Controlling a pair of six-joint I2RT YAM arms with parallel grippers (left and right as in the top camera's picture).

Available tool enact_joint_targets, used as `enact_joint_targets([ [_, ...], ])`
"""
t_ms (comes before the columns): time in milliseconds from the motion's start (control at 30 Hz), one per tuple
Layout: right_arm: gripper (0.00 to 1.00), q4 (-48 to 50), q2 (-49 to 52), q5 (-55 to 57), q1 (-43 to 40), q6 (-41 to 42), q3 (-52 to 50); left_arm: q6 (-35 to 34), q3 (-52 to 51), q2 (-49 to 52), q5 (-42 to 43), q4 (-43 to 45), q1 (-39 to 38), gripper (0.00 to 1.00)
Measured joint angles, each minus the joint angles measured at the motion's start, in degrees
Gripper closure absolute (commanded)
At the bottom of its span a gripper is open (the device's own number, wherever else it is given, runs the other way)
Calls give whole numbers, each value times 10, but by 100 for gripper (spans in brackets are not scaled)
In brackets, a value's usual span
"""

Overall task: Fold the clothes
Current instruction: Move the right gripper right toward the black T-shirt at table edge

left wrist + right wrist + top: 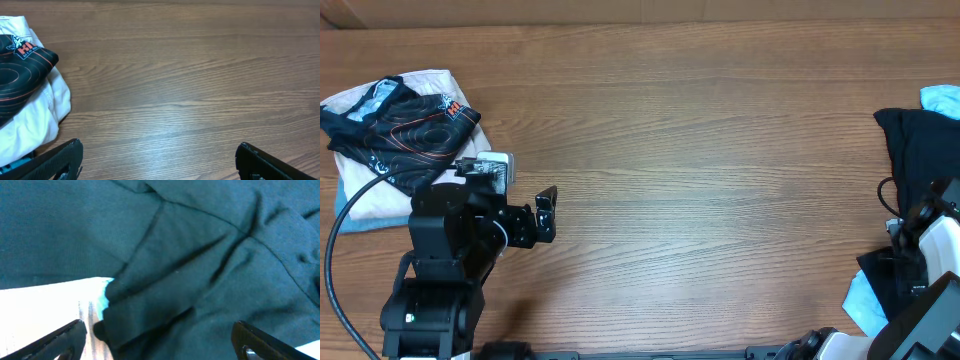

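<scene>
Here the black T-shirt point(920, 150) lies heaped, its length along the right table point(720, 150) edge.

The table point(720, 150) is brown wood with thin dark lines, smooth and a little shiny. On the right, the black T-shirt point(200, 255) is soft, dull cloth with wrinkles. On the far left, the black garment with orange lines point(405, 125) looks smooth and slightly shiny, and the white cloth point(35, 125) under it soft and dull.
</scene>
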Motion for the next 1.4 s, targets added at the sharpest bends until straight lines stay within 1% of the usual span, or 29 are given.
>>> enact_joint_targets([
  [367,10,35,0,-15,0,1,0,0,0,2,0,1,0,0],
  [733,10,71,1,-28,0,0,-4,0,0,2,0,2,0,0],
  [933,11,77,33,-34,0,1,-9,0,0,2,0,2,0,0],
  [967,13,77,39,-34,0,0,-10,0,0,2,0,2,0,0],
  [1000,15,77,44,-34,0,0,-10,0,0,2,0,2,0,0],
  [1067,24,77,50,-35,0,0,-12,0,0,2,0,2,0,0],
  [1167,45,77,51,-38,0,0,-13,0,0,2,0,2,0,0],
  [1200,49,76,51,-38,0,-2,-13,0,0,2,0,2,0,0],
  [1233,62,75,51,-38,0,-2,-13,0,0,2,0,2,0,0],
  [1367,77,71,51,-38,0,2,-13,0,0,2,0,2,0,0],
  [1400,83,70,51,-38,0,1,-13,0,0,2,0,3,0,0],
])
